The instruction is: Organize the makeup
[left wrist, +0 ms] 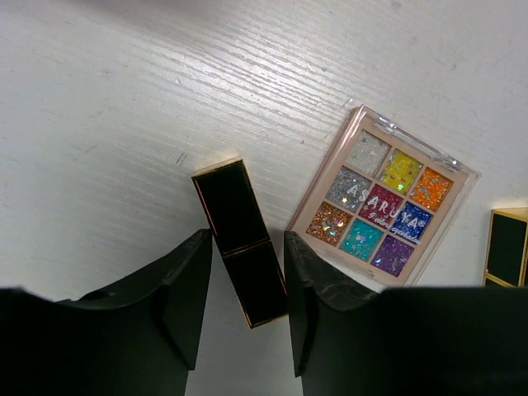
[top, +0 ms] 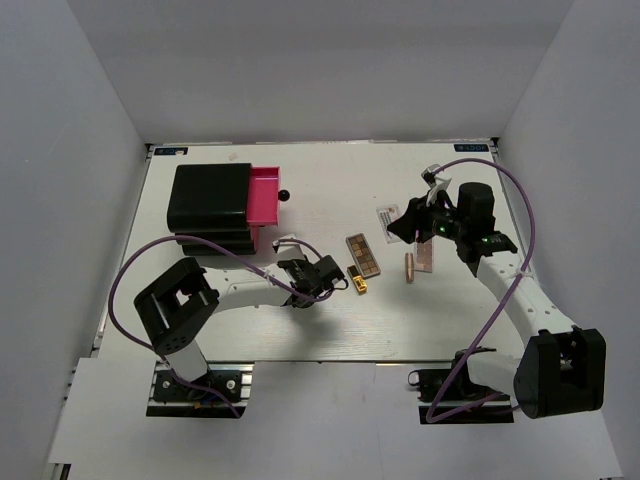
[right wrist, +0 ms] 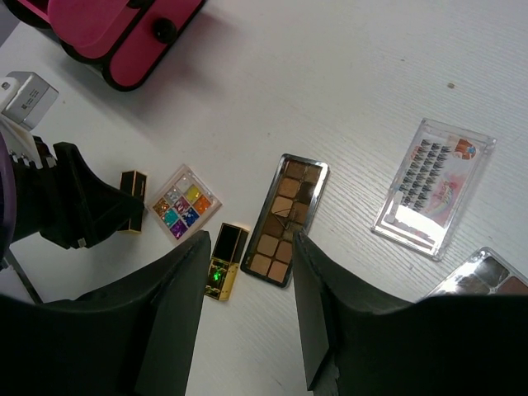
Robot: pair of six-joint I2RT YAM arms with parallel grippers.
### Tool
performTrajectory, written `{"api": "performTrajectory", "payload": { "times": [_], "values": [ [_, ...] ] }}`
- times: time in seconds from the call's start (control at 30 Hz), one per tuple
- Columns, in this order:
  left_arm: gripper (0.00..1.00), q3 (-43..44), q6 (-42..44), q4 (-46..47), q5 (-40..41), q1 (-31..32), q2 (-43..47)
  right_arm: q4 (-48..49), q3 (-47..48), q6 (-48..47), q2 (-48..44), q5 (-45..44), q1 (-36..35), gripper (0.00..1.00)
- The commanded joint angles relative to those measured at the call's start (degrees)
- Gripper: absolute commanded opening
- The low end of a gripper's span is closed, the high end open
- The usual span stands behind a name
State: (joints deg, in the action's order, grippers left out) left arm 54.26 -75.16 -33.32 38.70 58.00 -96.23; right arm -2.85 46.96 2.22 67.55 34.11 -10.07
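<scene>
Surface: white wood-grain table [top: 300, 335], plain white walls [top: 80, 120] on three sides. Black box [top: 208, 197] sat far left w/ its pink drawer [top: 262, 195] pulled out.

L arm: your left gripper [left wrist: 246, 239] was low over the table, fingers [left wrist: 177, 305] parted to a moderate gap. Dark lipstick [left wrist: 243, 243] lay flat btwn them, tilted. There was a clear gap on one side and a near-touch on the other, so no grip. Multicoloured palette [left wrist: 384, 206] was just beside it.

R arm: your right gripper [right wrist: 252, 247] hung above the table, partly open w/ nothing btwn the fingers. Below it were the long brown palette [right wrist: 286, 219] and gold-black lipstick [right wrist: 224, 262], close together. The white packet [right wrist: 433, 188] lay apart from them. Rose-gold tube [top: 409, 267] and pinkish case [top: 424, 258] lay side by side.
</scene>
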Motion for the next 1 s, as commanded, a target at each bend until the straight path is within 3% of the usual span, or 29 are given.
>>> {"api": "performTrajectory", "payload": {
  "times": [0.0, 0.1, 0.27, 0.57, 0.7, 0.97],
  "values": [
    [0.50, 0.1, -1.5, -0.9, 2.0, 0.4, 2.0, 2.2, -0.4, 0.2, -0.1, 1.5, 0.4, 0.50],
    [0.48, -0.4, -1.4, -1.0, 1.5, 0.4, 2.2, 2.2, -0.4, 0.3, -0.4, 1.7, 0.7, 0.50],
    [0.26, 0.1, 0.2, -0.4, -0.2, 0.4, 3.3, 2.2, -0.5, 0.4, -0.4, 2.4, 0.8, 0.50],
    [0.00, 3.6, 18.8, 6.8, -5.3, 4.7, 13.1, 2.1, -0.6, 0.8, -0.7, 2.9, 1.2, 0.50],
    [0.00, 6.2, 31.1, 10.8, -7.3, 5.3, 17.1, 2.2, -0.6, 0.9, -0.9, 3.1, 1.2, 0.50],
    [0.00, 18.1, 40.9, 6.0, -0.9, 0.8, 18.5, 2.2, -0.7, 1.3, -1.6, 3.3, 1.7, 0.50]
  ]
}}
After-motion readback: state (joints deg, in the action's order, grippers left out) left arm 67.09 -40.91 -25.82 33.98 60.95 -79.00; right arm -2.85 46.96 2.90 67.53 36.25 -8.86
